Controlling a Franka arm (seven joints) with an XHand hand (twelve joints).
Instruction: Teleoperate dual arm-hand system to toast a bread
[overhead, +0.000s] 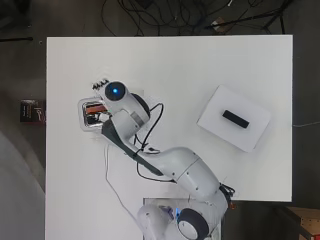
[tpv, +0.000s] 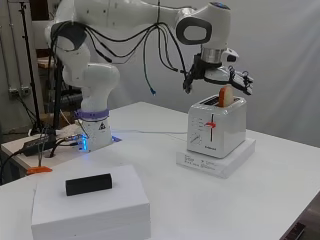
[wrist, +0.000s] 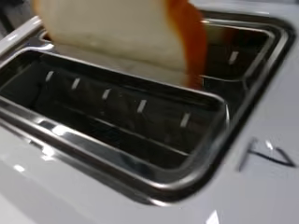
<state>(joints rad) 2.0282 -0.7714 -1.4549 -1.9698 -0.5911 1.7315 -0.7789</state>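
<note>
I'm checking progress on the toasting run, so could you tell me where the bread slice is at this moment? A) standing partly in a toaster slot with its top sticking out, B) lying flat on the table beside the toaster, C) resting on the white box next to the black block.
A: the bread slice stands upright in a slot of the toaster, its top above the rim, just under the hand.

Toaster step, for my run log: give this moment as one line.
robot hand: open, above toaster | bread: standing in slot, sticking out | lever: up
</note>
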